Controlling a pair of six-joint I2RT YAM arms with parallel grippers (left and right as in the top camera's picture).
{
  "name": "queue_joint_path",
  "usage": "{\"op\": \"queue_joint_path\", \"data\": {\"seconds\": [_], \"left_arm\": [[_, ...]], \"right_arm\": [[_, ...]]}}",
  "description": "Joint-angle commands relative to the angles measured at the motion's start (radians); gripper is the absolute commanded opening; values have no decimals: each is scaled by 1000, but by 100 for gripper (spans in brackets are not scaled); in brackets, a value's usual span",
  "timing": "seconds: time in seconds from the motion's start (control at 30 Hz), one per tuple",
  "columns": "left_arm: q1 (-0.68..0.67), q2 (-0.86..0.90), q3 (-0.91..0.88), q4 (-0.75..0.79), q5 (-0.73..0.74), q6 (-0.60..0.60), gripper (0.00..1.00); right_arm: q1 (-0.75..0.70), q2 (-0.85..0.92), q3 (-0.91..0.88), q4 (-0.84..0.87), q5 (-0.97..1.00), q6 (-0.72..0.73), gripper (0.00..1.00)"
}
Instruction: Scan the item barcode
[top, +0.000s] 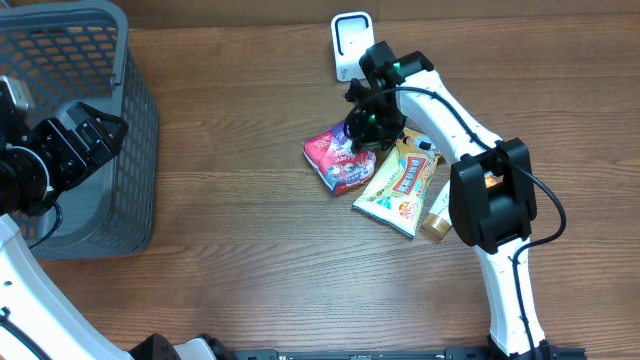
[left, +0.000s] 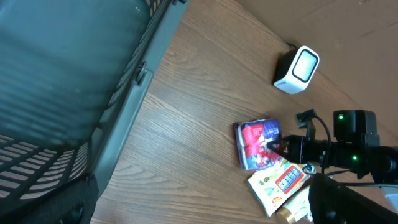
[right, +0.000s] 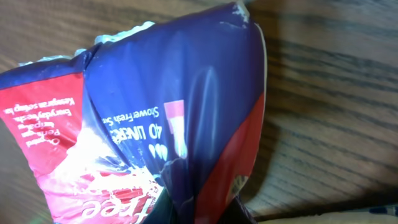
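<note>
The item, a red and blue plastic packet (top: 333, 160), lies on the wooden table below the white scanner (top: 350, 45). My right gripper (top: 362, 135) is shut on the packet's right edge. In the right wrist view the foil (right: 174, 112) is pinched and creased between the dark fingers (right: 157, 211) at the bottom. No barcode shows on the visible face. The left wrist view shows the packet (left: 256, 144), the scanner (left: 297, 70) and the right gripper (left: 283, 149). My left gripper (top: 95, 135) hangs open above the grey basket, far from the packet.
A grey mesh basket (top: 135, 120) fills the left side of the table. A yellow-green snack packet (top: 398, 187) and a gold-capped item (top: 435, 222) lie right of the held packet, under the right arm.
</note>
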Motion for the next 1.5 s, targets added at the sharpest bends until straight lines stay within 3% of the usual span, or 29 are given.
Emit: {"op": "queue_joint_path", "data": {"seconds": [0.0,0.23,0.43,0.83,1.27,1.47], "left_arm": [[4,2,-6,2,9,-7,100],[4,2,-6,2,9,-7,100],[4,2,-6,2,9,-7,100],[4,2,-6,2,9,-7,100],[4,2,-6,2,9,-7,100],[4,2,-6,2,9,-7,100]], "right_arm": [[-13,-3,102,13,14,166,4],[-87,-3,294,106,14,457,4],[-160,-2,312,314,15,648,4],[-156,27,312,592,155,727,4],[-130,70,312,562,199,745,4],[-171,5,312,544,207,726,4]]}}
